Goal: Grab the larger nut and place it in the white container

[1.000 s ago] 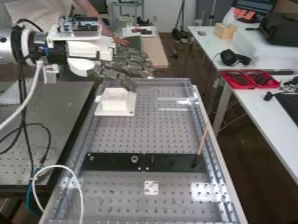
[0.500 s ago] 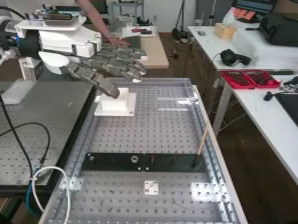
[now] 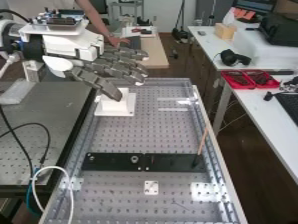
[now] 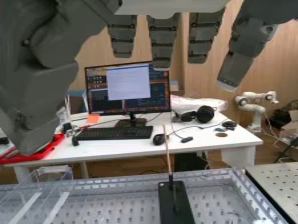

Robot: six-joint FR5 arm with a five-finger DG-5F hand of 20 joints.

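Observation:
In the high view the dark grey hand [image 3: 114, 69] is at the upper left, its fingers extended and spread. Its lowest digit points down toward the white container [image 3: 114, 108], overlapping the container's upper edge; whether they touch I cannot tell. On the black bar [image 3: 169, 162] stand the bearing [image 3: 134, 159] and, farther right, the small, faint smaller nut [image 3: 91, 158]. The wrist view has the hand [image 4: 163, 42] with straight, separated fingers and the large thumb beside them, nothing visible between them.
A thin wooden stick [image 3: 203, 141] rises from the bar's right end. Raised rails edge the perforated bench [image 3: 120, 195]. A clear plastic frame [image 3: 174, 104] stands right of the container. A white cable [image 3: 66, 175] loops at the lower left.
Over the last second the hand has shifted left in the high view, and its spread fingers show more clearly. Since half a second ago it has moved only slightly.

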